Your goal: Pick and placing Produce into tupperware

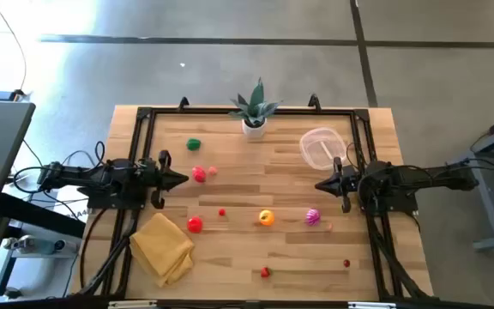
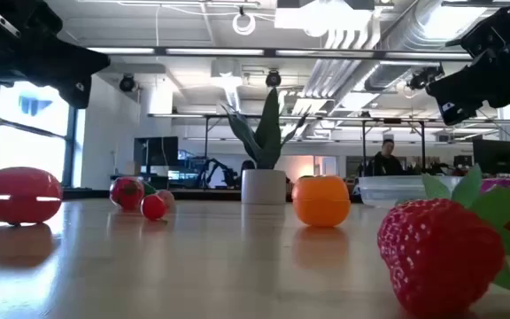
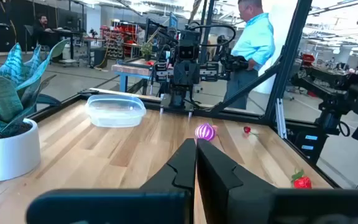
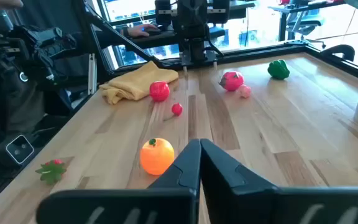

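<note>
Ten-ish small glossy plastic toy fruits [image 1: 267, 218] look light and slippery; best pinched mid-body. Both claws, left gripper [image 1: 183, 178] and right gripper [image 1: 320, 184], are seen closed, empty.

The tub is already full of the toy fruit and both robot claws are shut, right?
Not quite. The clear tub is empty; the high view shows the toy fruit scattered on the table. The left gripper and right gripper are shut, as you said.
</note>
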